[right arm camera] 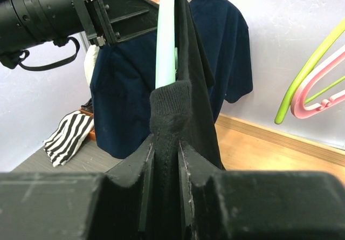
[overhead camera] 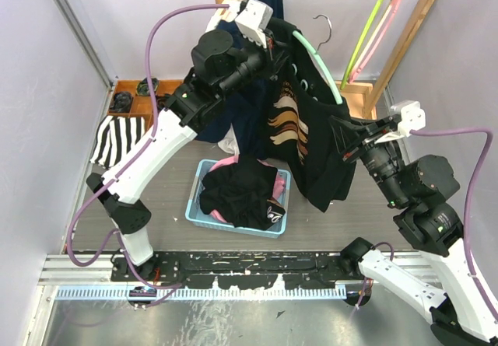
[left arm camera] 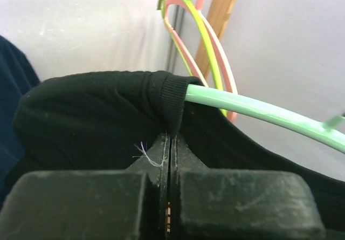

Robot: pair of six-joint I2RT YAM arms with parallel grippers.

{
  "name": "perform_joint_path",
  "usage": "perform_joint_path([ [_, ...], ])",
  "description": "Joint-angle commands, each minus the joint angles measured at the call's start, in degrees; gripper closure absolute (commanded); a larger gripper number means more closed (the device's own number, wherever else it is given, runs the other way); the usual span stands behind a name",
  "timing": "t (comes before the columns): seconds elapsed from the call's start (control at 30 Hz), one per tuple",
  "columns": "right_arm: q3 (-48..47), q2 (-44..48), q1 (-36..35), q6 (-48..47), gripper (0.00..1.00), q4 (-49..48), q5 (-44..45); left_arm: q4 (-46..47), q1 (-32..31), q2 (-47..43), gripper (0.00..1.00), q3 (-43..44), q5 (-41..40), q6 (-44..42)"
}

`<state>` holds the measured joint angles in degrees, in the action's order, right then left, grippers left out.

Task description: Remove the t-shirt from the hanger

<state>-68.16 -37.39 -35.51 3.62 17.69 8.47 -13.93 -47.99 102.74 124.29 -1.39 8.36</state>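
A black t-shirt point(overhead camera: 315, 140) with a tan print hangs on a mint-green hanger point(overhead camera: 319, 62), held up between both arms. My left gripper point(overhead camera: 278, 47) is at the upper end; in the left wrist view it point(left arm camera: 171, 143) is shut on the ribbed collar of the t-shirt point(left arm camera: 91, 116), just where the hanger point(left arm camera: 259, 113) emerges from the fabric. My right gripper point(overhead camera: 342, 124) is at the lower end. In the right wrist view it point(right arm camera: 166, 143) is shut on a ribbed fold of the t-shirt point(right arm camera: 170, 108) below the hanger point(right arm camera: 166, 46).
A blue basket point(overhead camera: 204, 173) of dark clothes sits on the floor under the shirt. A navy shirt point(right arm camera: 215, 40) hangs behind. A striped cloth point(overhead camera: 117, 140) lies at left. Empty pink and green hangers point(overhead camera: 373, 27) hang on the wooden rack point(overhead camera: 408, 31).
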Motion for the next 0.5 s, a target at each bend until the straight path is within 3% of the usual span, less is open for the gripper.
perform_joint_path([
  [0.0,0.2,-0.6,0.1,0.8,0.99,-9.3,0.1,1.0,0.0,-1.3,1.0,2.3,9.2,3.2],
  [0.2,1.9,-1.7,0.2,0.9,0.99,-12.1,0.9,1.0,-0.4,-2.9,1.0,-0.6,17.4,8.2],
  [0.37,2.0,-2.9,0.1,0.7,0.99,-12.5,1.4,0.7,-1.1,-5.3,1.0,-4.8,18.5,8.4],
  [0.43,2.4,-3.0,0.1,0.7,0.99,-12.8,1.6,-0.2,-1.1,-6.5,0.92,-6.6,16.7,7.8],
  [0.47,2.5,-3.0,0.1,0.6,0.99,-12.9,1.7,-0.6,-1.1,-7.0,0.79,-7.3,15.3,7.3],
])
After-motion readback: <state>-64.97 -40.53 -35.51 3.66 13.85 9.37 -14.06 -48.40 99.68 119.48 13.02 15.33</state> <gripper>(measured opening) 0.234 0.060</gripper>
